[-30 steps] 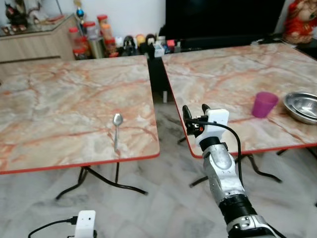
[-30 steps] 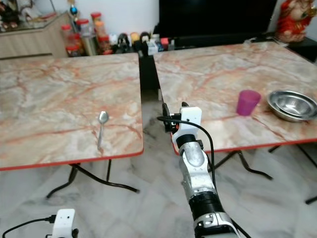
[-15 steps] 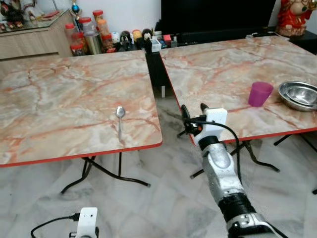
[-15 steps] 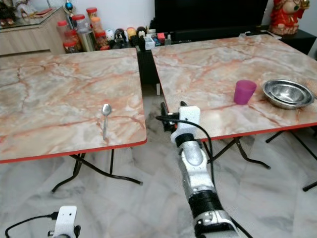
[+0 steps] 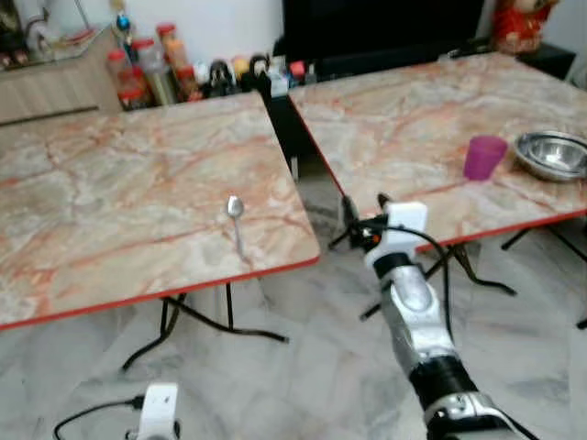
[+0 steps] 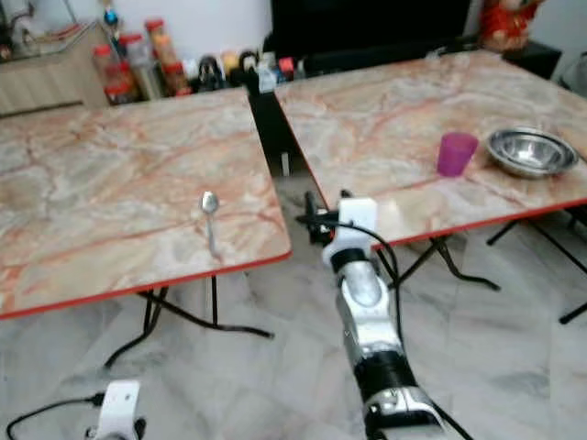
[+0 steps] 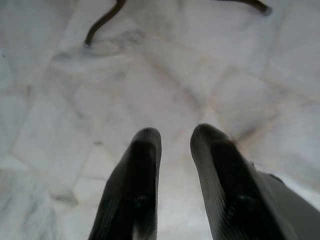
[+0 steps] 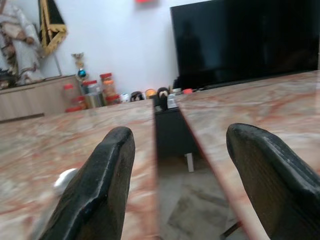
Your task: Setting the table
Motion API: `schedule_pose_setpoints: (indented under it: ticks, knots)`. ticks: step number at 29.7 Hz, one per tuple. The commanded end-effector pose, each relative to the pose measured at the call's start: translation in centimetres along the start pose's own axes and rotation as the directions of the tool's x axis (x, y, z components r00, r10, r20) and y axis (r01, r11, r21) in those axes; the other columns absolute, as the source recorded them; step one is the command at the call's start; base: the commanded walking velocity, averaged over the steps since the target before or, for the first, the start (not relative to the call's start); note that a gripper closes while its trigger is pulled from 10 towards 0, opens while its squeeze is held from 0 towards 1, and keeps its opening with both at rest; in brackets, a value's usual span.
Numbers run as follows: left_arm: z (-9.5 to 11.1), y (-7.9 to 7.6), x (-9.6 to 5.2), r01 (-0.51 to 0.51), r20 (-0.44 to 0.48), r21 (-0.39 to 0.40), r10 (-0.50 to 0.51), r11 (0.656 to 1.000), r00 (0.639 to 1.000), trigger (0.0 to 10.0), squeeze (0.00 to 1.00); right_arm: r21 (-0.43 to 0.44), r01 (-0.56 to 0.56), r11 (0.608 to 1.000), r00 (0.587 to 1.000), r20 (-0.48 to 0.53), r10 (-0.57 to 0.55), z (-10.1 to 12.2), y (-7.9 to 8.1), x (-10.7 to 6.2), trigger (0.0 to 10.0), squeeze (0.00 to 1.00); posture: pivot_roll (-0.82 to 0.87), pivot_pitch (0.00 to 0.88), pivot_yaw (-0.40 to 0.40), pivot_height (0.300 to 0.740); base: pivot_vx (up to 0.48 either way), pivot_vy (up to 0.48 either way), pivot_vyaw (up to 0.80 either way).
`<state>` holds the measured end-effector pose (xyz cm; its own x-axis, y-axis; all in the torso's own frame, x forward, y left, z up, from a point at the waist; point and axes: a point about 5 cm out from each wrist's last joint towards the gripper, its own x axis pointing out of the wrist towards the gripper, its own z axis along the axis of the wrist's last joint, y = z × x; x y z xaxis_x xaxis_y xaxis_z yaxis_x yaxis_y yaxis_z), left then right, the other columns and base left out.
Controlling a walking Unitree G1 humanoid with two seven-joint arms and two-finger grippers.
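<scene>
A metal spoon (image 5: 236, 215) lies near the front edge of the left marble table (image 5: 110, 183). On the right marble table (image 5: 404, 119) a purple cup (image 5: 483, 157) stands beside a steel bowl (image 5: 553, 154). My right gripper (image 5: 364, 209) is held up in front of the gap between the two tables, at table-edge height. It is open and empty; in the right wrist view its fingers (image 8: 100, 190) frame the gap and the spoon shows as a blur. My left gripper (image 7: 172, 132) hangs low over the floor, its fingers slightly apart and holding nothing.
Jars and bottles (image 5: 147, 73) line a low shelf behind the tables, beside a wooden cabinet (image 5: 46, 92) and a black TV (image 5: 376, 27). Folding metal legs (image 5: 193, 321) stand under each table. The floor (image 5: 303, 367) is pale marble tile.
The whole view has shifted and blurred as the camera moved; the tables sit a little higher in the picture. My right gripper stays raised and open. No object has moved.
</scene>
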<state>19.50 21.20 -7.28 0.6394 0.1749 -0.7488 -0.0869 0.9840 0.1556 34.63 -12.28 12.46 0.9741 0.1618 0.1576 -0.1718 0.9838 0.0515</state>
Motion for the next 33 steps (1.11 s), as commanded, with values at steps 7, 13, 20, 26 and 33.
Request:
schedule_pose_setpoints:
  ticks: [7,13,20,26,33]
  knots:
    - [-0.47,1.04,-0.11,-0.023,-0.013,0.037,0.023,0.999,1.0,10.0,0.0,0.008,-0.034,0.999,0.999,0.001,0.034,0.11,1.13,0.25,10.0,0.0,-0.02,0.0,0.072,0.74,0.0,0.324,0.0]
    - [-0.5,0.95,-0.13,-0.029,-0.009,0.028,0.029,0.999,1.0,10.0,0.0,0.009,-0.037,0.999,0.999,-0.002,0.037,0.07,1.21,0.26,10.0,0.0,-0.02,0.0,0.064,0.74,0.0,0.0,0.0]
    - [-0.48,0.96,-0.14,-0.029,-0.004,0.014,0.029,0.999,1.0,10.0,0.0,0.014,-0.037,0.999,0.999,0.008,0.036,0.34,1.28,0.47,10.0,0.0,-0.02,0.0,0.064,0.74,0.0,0.0,0.0]
    - [-0.48,0.97,-0.15,-0.035,-0.001,0.012,0.035,0.999,0.999,10.0,0.0,-0.026,-0.037,0.999,0.999,0.006,0.038,0.3,1.14,0.35,10.0,0.0,-0.02,0.0,0.063,0.74,0.045,0.0,0.0]
    - [-0.67,0.75,-0.18,-0.026,-0.009,0.021,0.026,0.999,1.0,10.0,0.0,0.009,-0.018,1.0,1.0,0.004,0.018,0.19,0.88,0.18,10.0,0.0,-0.03,0.0,0.067,0.74,0.289,0.0,0.27]
